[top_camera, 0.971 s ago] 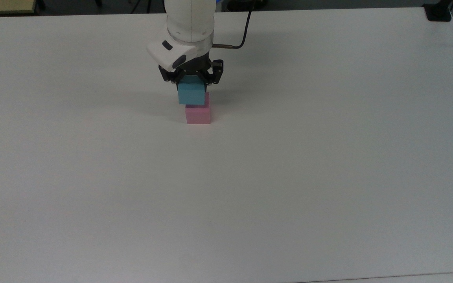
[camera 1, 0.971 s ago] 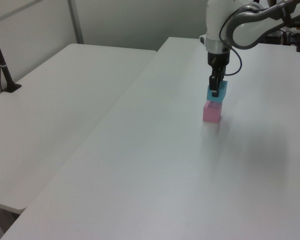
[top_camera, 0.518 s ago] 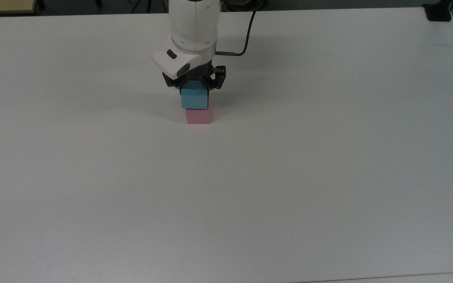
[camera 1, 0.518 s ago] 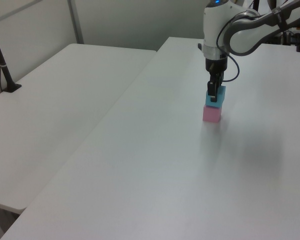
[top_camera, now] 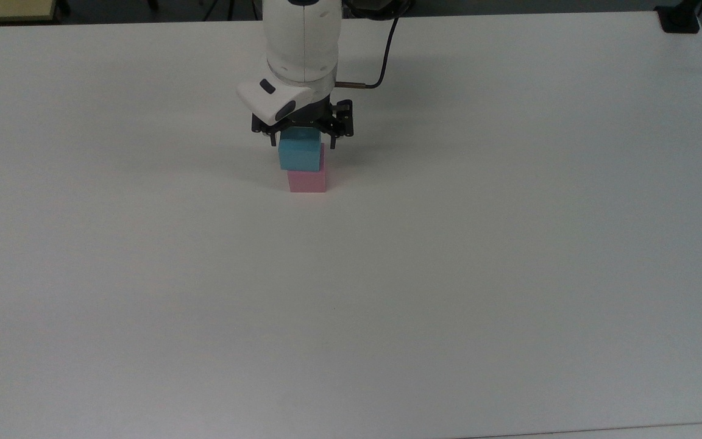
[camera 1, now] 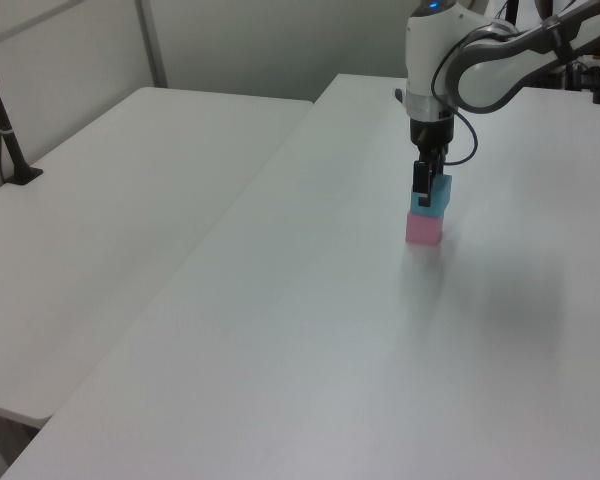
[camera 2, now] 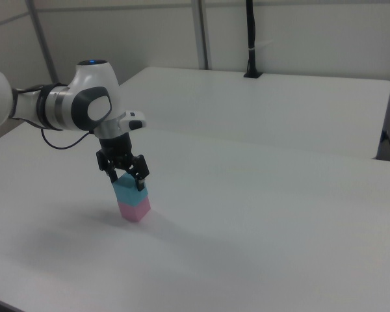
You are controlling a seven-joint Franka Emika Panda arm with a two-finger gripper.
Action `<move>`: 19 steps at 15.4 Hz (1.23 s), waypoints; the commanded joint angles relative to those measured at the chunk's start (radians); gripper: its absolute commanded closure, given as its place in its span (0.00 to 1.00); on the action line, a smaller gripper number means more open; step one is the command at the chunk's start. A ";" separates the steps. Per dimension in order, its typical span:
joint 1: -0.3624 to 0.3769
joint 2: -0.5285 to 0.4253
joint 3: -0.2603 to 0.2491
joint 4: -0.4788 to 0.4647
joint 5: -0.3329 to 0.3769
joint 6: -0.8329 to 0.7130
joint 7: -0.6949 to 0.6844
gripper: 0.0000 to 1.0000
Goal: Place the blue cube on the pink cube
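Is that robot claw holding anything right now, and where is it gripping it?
It looks released: the gripper straddles the blue cube, fingers spread off its sides. The cube rests on the pink cube.

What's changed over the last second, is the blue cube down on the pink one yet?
The gripper lowered the blue cube slightly until it sits on the pink cube, shifted slightly toward the top view's left. The fingers have since spread and stand apart from the blue cube's sides, so it looks let go. The pink cube kept its place on the table.
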 commanded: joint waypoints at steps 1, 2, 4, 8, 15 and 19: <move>-0.002 -0.038 -0.004 0.047 0.019 -0.046 0.012 0.00; -0.002 -0.049 -0.004 0.086 0.019 -0.099 0.012 0.00; -0.001 -0.059 -0.004 0.184 0.019 -0.237 0.012 0.00; 0.004 -0.075 -0.005 0.349 0.017 -0.445 0.012 0.00; -0.036 -0.106 -0.013 0.432 0.008 -0.545 0.007 0.00; -0.073 -0.106 0.001 0.432 0.010 -0.528 0.002 0.00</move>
